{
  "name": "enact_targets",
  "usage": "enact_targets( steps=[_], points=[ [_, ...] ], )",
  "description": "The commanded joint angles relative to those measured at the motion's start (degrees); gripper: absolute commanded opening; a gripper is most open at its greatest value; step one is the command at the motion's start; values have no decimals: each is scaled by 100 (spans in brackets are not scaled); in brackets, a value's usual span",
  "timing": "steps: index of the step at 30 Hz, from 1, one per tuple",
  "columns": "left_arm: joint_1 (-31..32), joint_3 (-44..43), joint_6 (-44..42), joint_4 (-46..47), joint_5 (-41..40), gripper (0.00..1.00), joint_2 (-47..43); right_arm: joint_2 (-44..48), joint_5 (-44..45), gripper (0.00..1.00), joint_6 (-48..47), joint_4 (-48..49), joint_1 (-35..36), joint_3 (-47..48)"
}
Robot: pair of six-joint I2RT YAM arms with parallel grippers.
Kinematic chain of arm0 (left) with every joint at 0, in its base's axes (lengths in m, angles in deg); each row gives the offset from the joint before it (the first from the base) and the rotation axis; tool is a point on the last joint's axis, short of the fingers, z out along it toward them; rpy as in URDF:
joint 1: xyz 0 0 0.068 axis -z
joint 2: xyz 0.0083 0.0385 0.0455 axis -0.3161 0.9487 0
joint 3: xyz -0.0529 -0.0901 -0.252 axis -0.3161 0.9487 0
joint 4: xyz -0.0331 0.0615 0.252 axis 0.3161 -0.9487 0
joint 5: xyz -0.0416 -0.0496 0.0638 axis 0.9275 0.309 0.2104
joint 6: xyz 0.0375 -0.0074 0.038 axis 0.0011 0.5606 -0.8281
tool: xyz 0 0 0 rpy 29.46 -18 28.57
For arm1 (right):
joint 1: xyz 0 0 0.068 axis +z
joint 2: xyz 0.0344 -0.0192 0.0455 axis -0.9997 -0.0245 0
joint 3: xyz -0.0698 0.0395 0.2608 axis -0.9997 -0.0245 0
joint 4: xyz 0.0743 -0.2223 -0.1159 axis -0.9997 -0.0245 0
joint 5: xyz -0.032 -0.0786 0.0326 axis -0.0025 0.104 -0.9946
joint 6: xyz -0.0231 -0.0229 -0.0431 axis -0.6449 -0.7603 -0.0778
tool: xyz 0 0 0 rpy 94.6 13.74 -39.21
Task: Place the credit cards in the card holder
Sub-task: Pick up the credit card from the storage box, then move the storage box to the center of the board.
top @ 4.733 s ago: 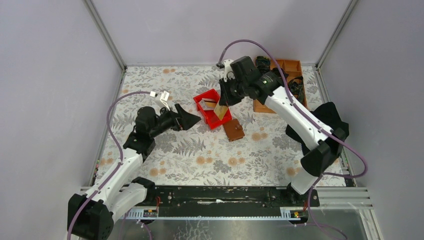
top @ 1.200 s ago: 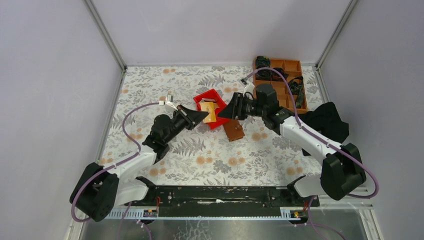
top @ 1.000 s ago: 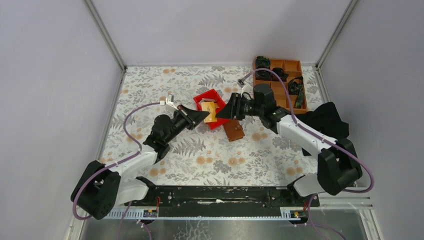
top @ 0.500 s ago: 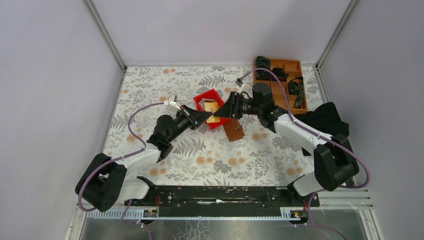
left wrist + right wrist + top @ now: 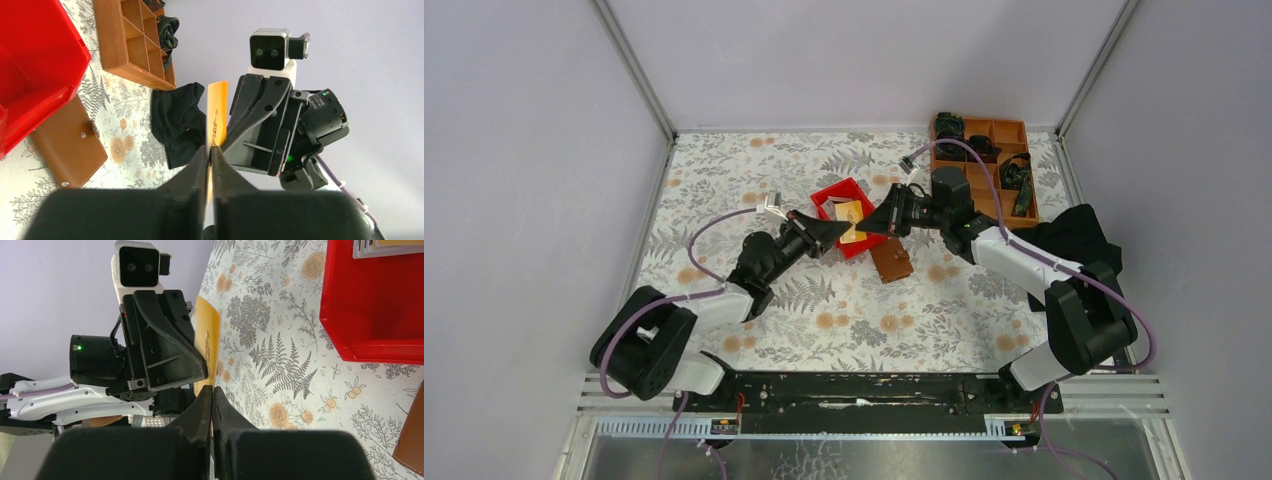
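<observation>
At 5 o'clock of the red bin (image 5: pixel 826 196) lies the card holder (image 5: pixel 891 260); above the bin, the left gripper (image 5: pixel 834 233) and the right gripper (image 5: pixel 871 227) both pinch 1 orange credit card (image 5: pixel 854 222).

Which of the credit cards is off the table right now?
The tan-orange card, pinched by the left gripper and right gripper; the other cards lie in the red bin.

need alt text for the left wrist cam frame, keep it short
The left pincer and the right pincer, both shut, pinch one orange credit card edge-on between them in mid-air. Behind, on the floral table: the closed brown card holder, part of a red bin, a wooden compartment tray and a black cloth.
</observation>
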Motion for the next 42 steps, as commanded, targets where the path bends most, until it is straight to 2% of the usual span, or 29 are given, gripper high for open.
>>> enact_targets(
  steps=[1,2,7,11,17,21,30,36,42],
  points=[
    [111,33,189,660,177,22,216,50,-430,0,47,313,149,162],
    [116,74,179,631,141,32,190,76,-408,0,-59,159,153,221],
    [111,203,-254,-226,-220,52,-253,277,0,0,-1003,-1344,148,753],
    [111,224,-713,-1271,-528,58,-626,424,649,0,-1686,-2628,140,1086],
    [169,283,-1087,-2060,-821,58,-746,519,1686,0,-2417,-4004,131,1392],
    [413,66,-1476,-2597,-1010,53,-610,488,2290,0,-2826,-4653,133,1484],
    [1088,-820,-2100,-3504,-1336,20,266,168,2702,0,-3230,-5297,150,1635],
    [1287,-1374,-2239,-4007,-1395,10,1078,-117,2901,0,-3467,-5547,244,1800],
    [1392,-1835,-2263,-4299,-1520,7,1682,-439,3019,0,-3601,-5601,321,1896]
  ],
)
